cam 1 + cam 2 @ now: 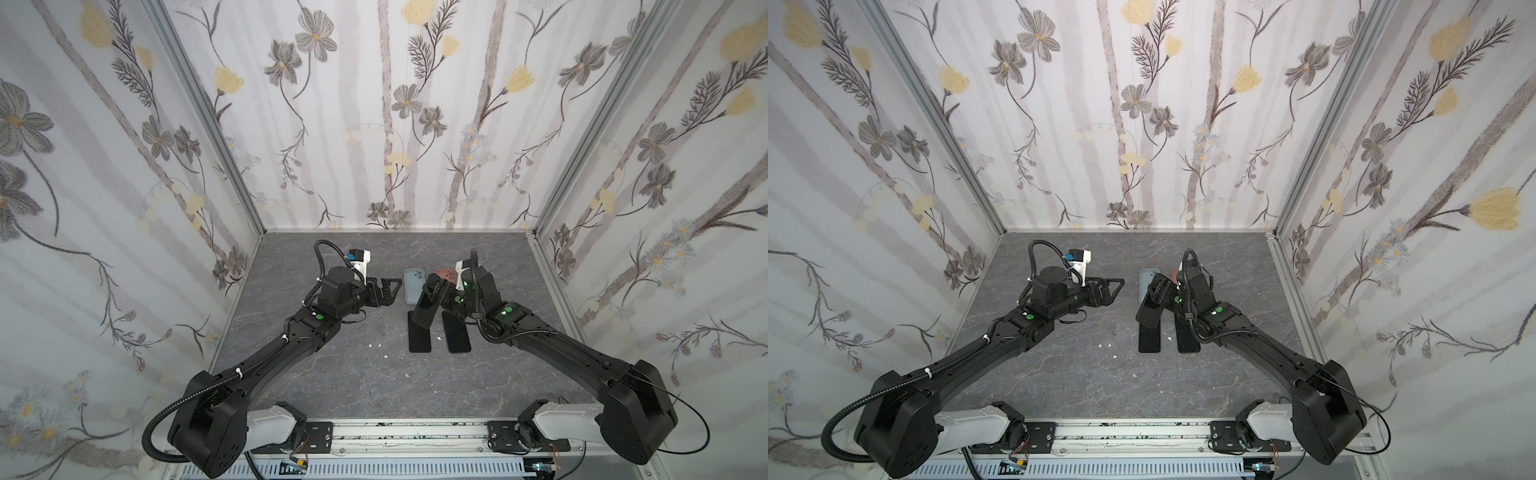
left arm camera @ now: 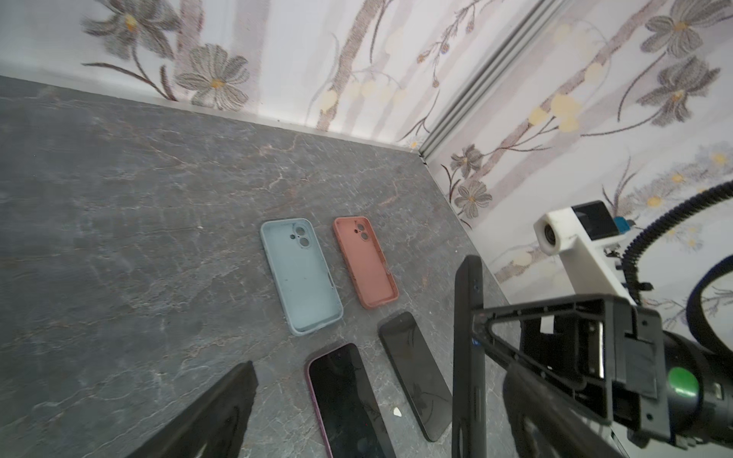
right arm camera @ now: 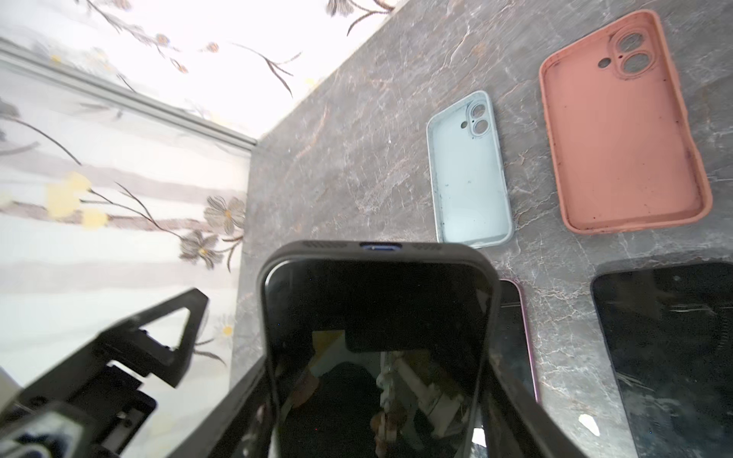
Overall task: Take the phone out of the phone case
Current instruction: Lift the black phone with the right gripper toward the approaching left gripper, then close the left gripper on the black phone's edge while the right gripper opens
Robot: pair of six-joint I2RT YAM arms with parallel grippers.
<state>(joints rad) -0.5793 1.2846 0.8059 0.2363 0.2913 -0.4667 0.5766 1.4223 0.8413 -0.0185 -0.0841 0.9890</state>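
— Nearest?
— The phone (image 3: 377, 301), inside its black phone case (image 3: 317, 249), was clamped, tilted, by the right gripper (image 1: 434, 291) above the marbled table (image 1: 332, 374).
— And the left gripper (image 1: 386, 291)?
— Spread wide, empty, reaching level; floral walls (image 1: 374, 124) stood around.

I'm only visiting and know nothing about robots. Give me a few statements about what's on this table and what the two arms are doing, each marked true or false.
1. The right fingers grip a phone in a black case, lifted off the table. True.
2. The left fingers are clamped on the blue case. False: they are open and empty, and that case lies on the table.
3. The pink case has a phone inside. False: it is empty.
4. Two bare phones lie screen-up on the table. True.
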